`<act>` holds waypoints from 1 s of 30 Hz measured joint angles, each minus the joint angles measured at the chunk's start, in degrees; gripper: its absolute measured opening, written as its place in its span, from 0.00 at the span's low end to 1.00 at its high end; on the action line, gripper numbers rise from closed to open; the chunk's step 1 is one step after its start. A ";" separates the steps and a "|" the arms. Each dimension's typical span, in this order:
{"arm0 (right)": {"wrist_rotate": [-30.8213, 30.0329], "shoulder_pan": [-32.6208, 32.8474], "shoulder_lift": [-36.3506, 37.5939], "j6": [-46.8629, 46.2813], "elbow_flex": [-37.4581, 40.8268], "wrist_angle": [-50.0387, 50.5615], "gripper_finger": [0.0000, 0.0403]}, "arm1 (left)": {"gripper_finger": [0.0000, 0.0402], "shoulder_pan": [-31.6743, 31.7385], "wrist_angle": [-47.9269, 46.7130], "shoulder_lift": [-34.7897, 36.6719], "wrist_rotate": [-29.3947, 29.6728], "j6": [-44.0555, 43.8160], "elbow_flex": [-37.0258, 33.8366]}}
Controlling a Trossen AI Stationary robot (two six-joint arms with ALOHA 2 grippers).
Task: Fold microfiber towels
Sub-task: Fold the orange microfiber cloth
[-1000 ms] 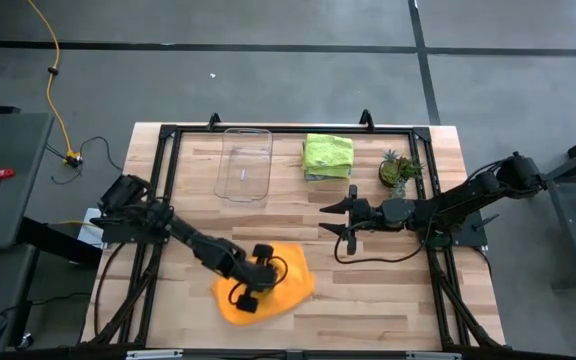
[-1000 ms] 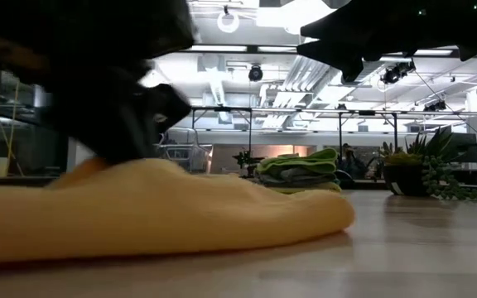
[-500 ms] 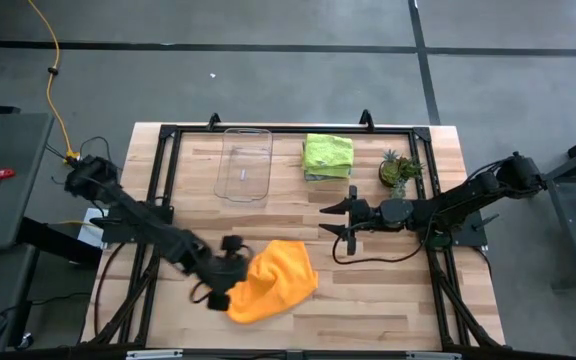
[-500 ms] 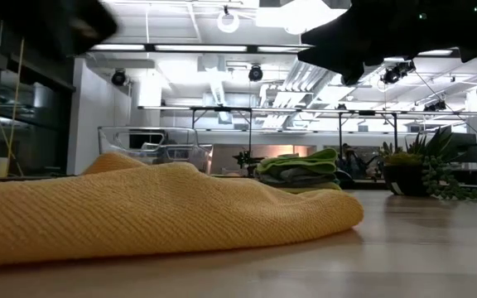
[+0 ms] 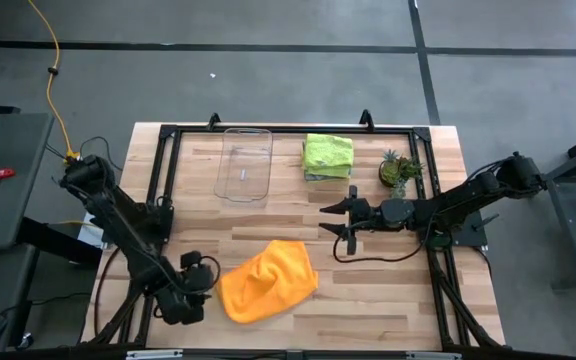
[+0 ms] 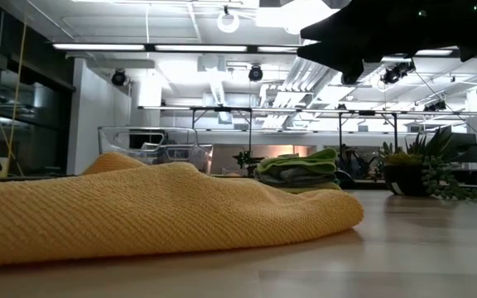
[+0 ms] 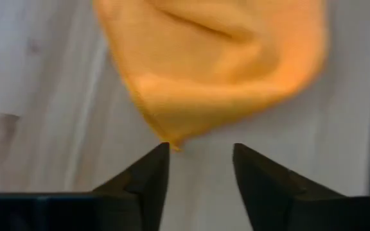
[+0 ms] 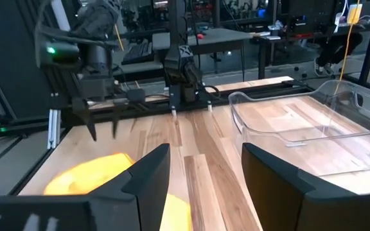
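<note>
Table (image 5: 388, 290) planks carry everything, largest first: a clear tray (image 5: 244, 163) at the back, then the orange towel (image 5: 267, 281) lying rumpled near the front edge, one pointed corner toward the left gripper (image 5: 206, 280). That gripper sits low just beside the towel's left side, fingers spread and empty; in its wrist view the corner (image 7: 170, 142) lies right at the gap between the tips, so it looks lined up to pinch that corner and draw the cloth flat. Behind, beside the tray, folded towels (image 5: 327, 156) are stacked, lime green on top, probably as the finished pile. The right gripper (image 5: 333, 218) waits mid-table, raised, fingers apart, holding nothing, likely ready for the opposite corner. A small plant (image 5: 399, 169) stands at the back right.
</note>
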State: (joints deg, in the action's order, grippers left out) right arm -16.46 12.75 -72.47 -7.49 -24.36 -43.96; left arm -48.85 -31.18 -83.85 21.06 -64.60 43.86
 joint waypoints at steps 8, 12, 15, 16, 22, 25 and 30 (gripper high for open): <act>-1.21 -0.28 0.00 0.57 0.00 0.33 0.46 | 0.55 1.63 5.02 0.02 -1.54 8.49 -5.74; -1.41 -0.61 0.00 1.05 0.00 0.44 0.46 | 0.54 2.93 9.10 -0.05 -1.89 8.83 -8.57; -1.40 -0.71 0.00 0.95 0.00 0.44 0.46 | 0.54 3.26 12.21 -0.05 -2.03 9.11 -9.44; -1.40 -0.72 0.00 0.94 0.00 0.44 0.46 | 0.55 3.29 12.64 -0.05 -2.29 9.42 -9.45; -1.40 -0.72 0.00 0.90 0.00 0.44 0.46 | 0.55 3.29 13.83 -0.05 -3.15 8.00 -9.47; -1.40 -0.72 0.00 0.88 0.00 0.41 0.46 | 0.55 3.54 14.72 -0.87 -3.08 7.72 -9.47; -1.38 -0.72 0.00 0.88 0.00 0.39 0.46 | 0.55 4.76 14.65 -3.57 -3.61 6.45 -9.25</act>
State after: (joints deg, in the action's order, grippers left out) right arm -17.85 12.03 -72.47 -6.61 -24.36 -43.57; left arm -44.08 -16.53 -87.42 17.46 -58.15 34.61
